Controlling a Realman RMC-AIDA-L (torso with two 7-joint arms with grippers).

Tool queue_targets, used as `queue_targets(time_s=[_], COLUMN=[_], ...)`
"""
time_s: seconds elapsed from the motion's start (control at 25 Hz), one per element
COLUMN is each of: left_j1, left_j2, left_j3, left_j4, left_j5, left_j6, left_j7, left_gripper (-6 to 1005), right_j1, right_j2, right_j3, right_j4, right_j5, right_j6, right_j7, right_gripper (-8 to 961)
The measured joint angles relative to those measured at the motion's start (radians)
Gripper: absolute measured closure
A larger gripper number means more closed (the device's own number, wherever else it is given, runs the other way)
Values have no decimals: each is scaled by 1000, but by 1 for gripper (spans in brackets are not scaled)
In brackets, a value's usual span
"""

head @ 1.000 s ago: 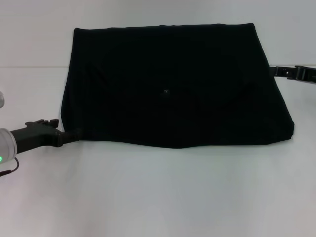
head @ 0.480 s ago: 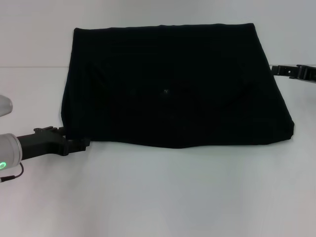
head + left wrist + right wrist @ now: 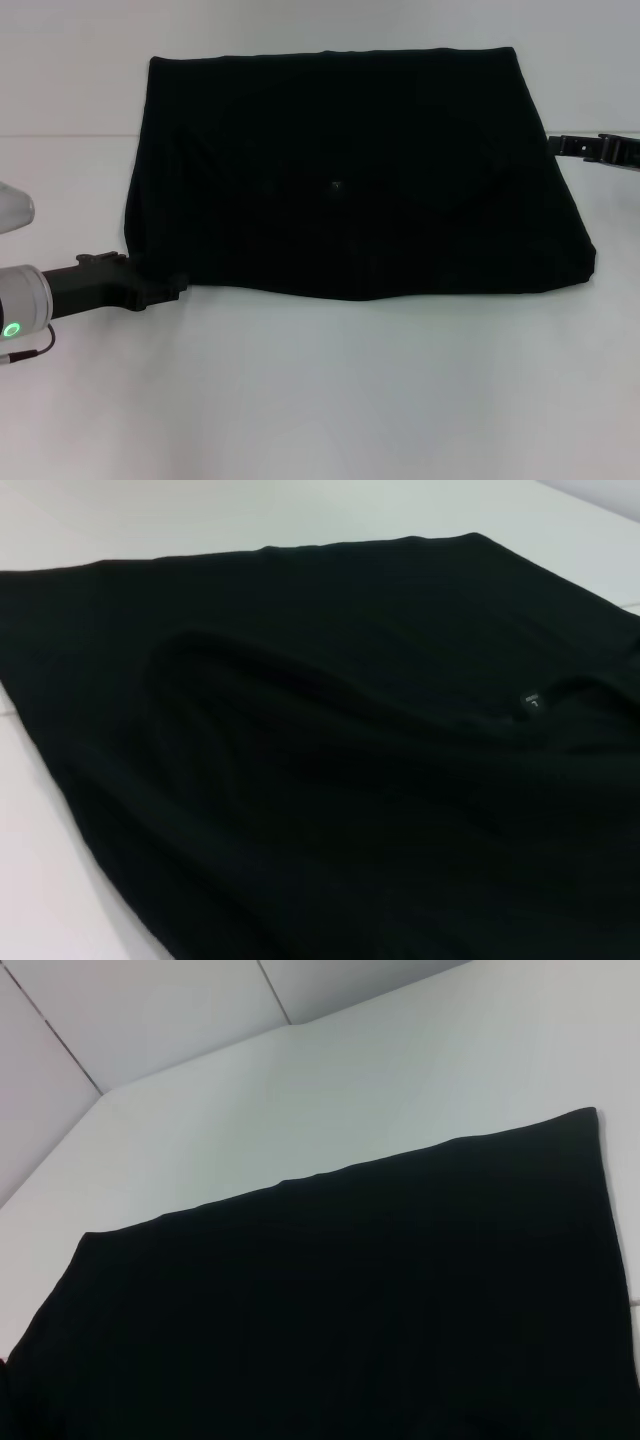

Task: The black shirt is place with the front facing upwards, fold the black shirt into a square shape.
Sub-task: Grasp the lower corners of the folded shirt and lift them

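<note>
White table (image 3: pixel 330 400), folded black shirt (image 3: pixel 350 170), left claw (image 3: pixel 175 288) low at its near-left corner

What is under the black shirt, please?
The black shirt lies flat on the white table, which shows all around it. Anything between its folded layers is covered. The left gripper is at its near left corner.

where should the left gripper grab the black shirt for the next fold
Probably the near left corner of the black shirt, coming in low from the robot's left. The shirt lies flat as a wide folded slab on the table, so only its edges offer a pinch. The left gripper sits at that corner; the right gripper waits by the right edge.
</note>
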Motion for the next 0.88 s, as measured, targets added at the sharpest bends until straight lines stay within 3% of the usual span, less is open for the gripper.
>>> queue_targets(time_s=[0.12,0.4,0.52,0.88], left_j1=[-3,-5,-7,-8], left_j2=[0,5,6,9], left_j3=[-6,-11,-11,-11], left_j4=[-1,1,1,6], left_j5=[1,2,2,-2], left_j6=[-10,-1,0,0], left_j7=[-1,-14,-19,-29], left_gripper=[223,412,514,898], right_j1=[-1,-12,-19,-40], right_j2=[0,-4,-16,-78], right_j3=[0,-8,-10,-58], right_j4=[0,0,1,2], right_j5=[0,-2,-11,-144], right_j6=[0,-19,-58,-236], right_j7=[-1,2,6,126], right_gripper=[207,207,219,255])
